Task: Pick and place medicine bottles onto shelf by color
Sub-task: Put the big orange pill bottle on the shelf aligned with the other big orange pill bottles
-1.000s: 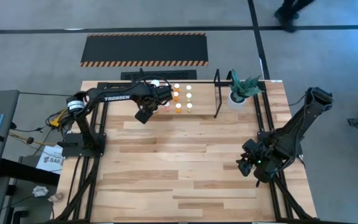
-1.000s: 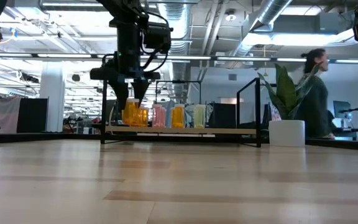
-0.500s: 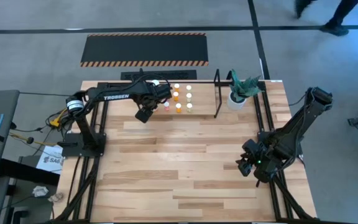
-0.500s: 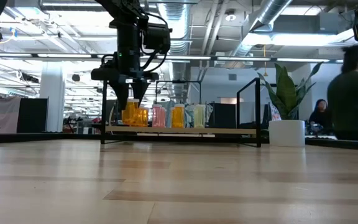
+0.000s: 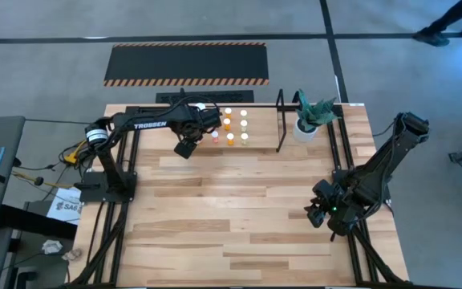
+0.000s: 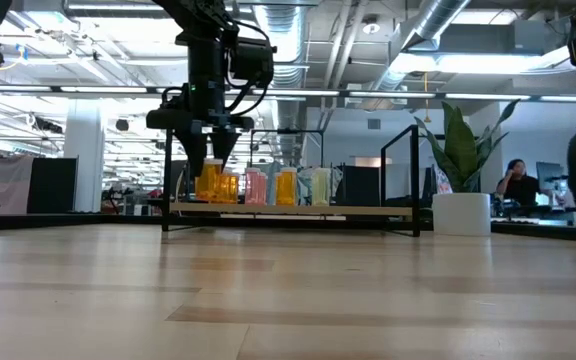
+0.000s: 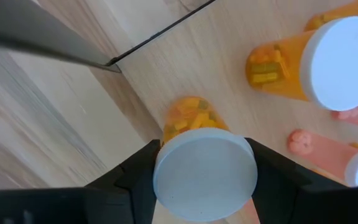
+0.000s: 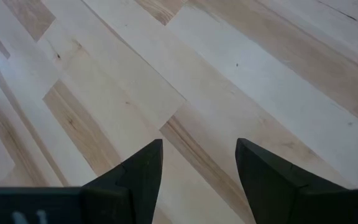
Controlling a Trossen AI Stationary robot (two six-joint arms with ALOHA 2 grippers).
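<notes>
Orange bottle (image 7: 194, 140), white-capped, sits between the left end effector's part-open fingers on the shelf (image 6: 288, 210), where several bottles (image 5: 235, 124) already stand; none remain on the surface (image 5: 239, 209). Right end effector (image 8: 197, 177) hangs spread, idle.

Setting: open-plan lab or office. Evidence: exposed ceiling ducts (image 6: 438, 30), strip lighting, seated person (image 6: 515, 180) at desks beyond the wooden table (image 6: 288, 290).
</notes>
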